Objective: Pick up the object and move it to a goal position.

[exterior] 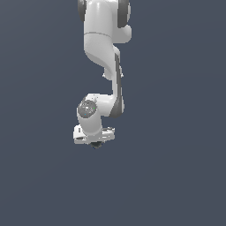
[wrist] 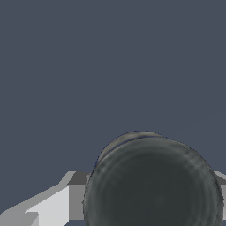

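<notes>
Item 1, arm: I see 1 white Franka arm (exterior: 103, 53) reaching down from the top of the exterior view over a plain slate-blue ground (exterior: 176, 176), its wrist folded so the hand lies roughly level. Item 2, gripper (exterior: 95, 144): white body, the dark can just showing beneath it in the exterior view; in the wrist view a pale grey finger (wrist: 48, 207) stands to one side of the can and a sliver of another at the far edge. The fingers sit close against the can on both sides, so I log them as closed on it. Item 3, can, seen end-on: dark, nearly black, faintly glossy, seated between the fingers, filling much of the wrist view.
</notes>
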Tool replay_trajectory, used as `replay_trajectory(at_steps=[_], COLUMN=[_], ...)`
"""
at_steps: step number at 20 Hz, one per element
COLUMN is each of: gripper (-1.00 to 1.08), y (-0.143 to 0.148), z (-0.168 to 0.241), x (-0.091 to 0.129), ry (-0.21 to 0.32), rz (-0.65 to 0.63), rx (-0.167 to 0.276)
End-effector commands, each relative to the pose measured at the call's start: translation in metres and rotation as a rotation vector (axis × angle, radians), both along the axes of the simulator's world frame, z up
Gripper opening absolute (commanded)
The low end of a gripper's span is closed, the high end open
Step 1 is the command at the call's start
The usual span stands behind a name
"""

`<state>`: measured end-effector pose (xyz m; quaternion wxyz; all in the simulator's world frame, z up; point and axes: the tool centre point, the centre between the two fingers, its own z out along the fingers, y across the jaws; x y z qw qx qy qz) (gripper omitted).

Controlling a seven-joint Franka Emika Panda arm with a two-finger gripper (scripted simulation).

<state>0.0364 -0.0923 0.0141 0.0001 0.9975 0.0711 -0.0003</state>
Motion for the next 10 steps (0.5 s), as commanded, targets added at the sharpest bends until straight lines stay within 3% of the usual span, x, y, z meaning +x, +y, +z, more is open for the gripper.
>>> replay_trajectory(at_steps=[1,10], gripper=[-1.0,-1.0], y=[0.0,-0.008], z=[0.0,0.003], x=[0.0,-0.01], ry=[-0.001,0.0], rz=[0.0,0.0], rx=[0.0,0.0])
